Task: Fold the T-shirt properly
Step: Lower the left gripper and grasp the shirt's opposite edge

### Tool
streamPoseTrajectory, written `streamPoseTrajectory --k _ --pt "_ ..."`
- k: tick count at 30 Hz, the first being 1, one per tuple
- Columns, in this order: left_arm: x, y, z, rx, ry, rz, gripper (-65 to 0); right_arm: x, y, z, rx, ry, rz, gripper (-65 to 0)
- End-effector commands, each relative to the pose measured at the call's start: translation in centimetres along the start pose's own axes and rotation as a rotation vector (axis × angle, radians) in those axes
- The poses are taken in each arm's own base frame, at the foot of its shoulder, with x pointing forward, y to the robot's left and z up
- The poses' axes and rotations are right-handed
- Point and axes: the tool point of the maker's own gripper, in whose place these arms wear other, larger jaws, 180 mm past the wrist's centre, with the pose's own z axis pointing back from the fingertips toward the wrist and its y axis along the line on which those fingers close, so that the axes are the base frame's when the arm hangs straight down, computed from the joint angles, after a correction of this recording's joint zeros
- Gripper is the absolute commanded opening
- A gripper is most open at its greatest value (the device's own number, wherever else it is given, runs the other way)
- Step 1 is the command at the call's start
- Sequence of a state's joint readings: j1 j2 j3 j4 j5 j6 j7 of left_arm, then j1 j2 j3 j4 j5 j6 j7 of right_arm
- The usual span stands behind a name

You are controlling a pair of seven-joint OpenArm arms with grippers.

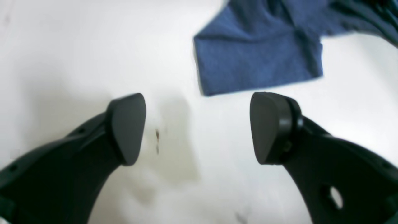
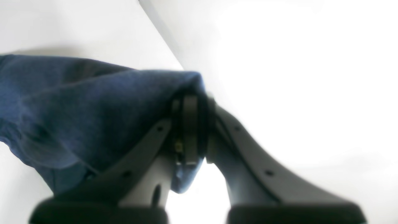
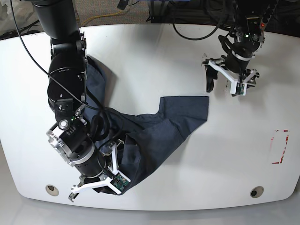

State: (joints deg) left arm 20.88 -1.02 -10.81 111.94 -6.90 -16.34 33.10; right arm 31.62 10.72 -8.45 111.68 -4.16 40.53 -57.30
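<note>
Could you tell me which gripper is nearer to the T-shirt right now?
The right one. The right gripper is shut on a fold of the T-shirt, near the table's front edge. The left gripper is open and empty.

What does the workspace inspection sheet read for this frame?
Surface: white rounded table, small dark stains, red marking near one edge.
Job's things: dark navy-grey cotton T-shirt, crumpled, unfolded, one sleeve spread flat.
Clutter: nothing seen.
End effectors: left end effector open, above bare table beside the sleeve; right end effector shut on T-shirt fabric.
Cables: black cables at the far edge and along the right arm.
Surroundings: carpeted floor beyond.
</note>
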Motion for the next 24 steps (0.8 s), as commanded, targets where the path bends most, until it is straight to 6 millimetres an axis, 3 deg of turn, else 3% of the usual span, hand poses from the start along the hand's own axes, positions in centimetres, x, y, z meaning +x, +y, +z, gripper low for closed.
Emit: streamPoseTrajectory --k 1,11,18,24 --pt "2.0 -0.5 -1.0 0.001 -0.05 -0.018 -15.8 1.4 -1.9 0.6 -0.05 -0.046 0.009 -65.0" --pt "1.9 -0.3 -6.5 -0.004 0.006 -0.028 -15.7 1.1 -2.7 0.7 -0.067 -0.035 0.026 -65.0" --pt "2.8 0.1 -8.9 -0.009 0.012 -0.011 -15.7 0.7 -2.3 0.6 -0.056 -0.026 0.021 -65.0" --pt "2.3 0.2 -11.1 -0.027 0.053 0.02 -15.7 0.4 -2.1 0.6 -0.051 -0.02 0.02 -65.0"
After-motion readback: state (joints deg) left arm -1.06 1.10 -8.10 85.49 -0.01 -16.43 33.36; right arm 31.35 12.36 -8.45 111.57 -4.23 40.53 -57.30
